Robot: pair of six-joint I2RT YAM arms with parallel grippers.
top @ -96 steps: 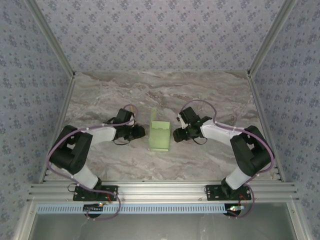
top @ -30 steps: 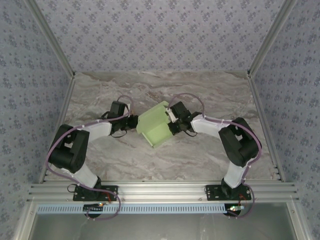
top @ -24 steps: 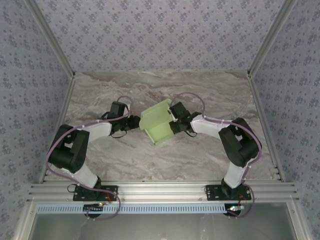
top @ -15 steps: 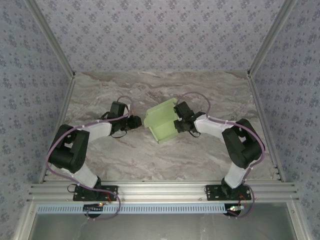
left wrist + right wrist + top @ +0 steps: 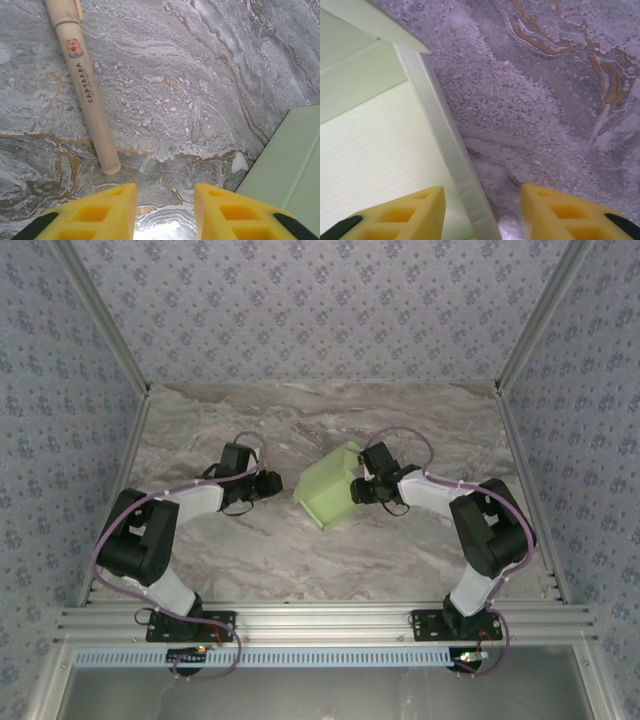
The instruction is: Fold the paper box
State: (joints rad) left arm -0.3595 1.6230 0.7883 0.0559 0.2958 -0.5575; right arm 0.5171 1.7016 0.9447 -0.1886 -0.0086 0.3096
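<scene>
The paper box (image 5: 330, 495) sits skewed near the middle of the table (image 5: 250, 560). Our right gripper (image 5: 482, 200) straddles its right wall, spread and not pinching. Our left gripper (image 5: 164, 200) hovers spread and empty. We judge the folding half done. Next comes a fresh pinch on a wall. The tan pen (image 5: 87, 85) reads "CAPYBARA".

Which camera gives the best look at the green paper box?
The top external view: it shows the whole paper box, lying at an angle on the table. The left wrist view catches a green corner at its right edge; the right wrist view sees one wall and its rim close up.
</scene>
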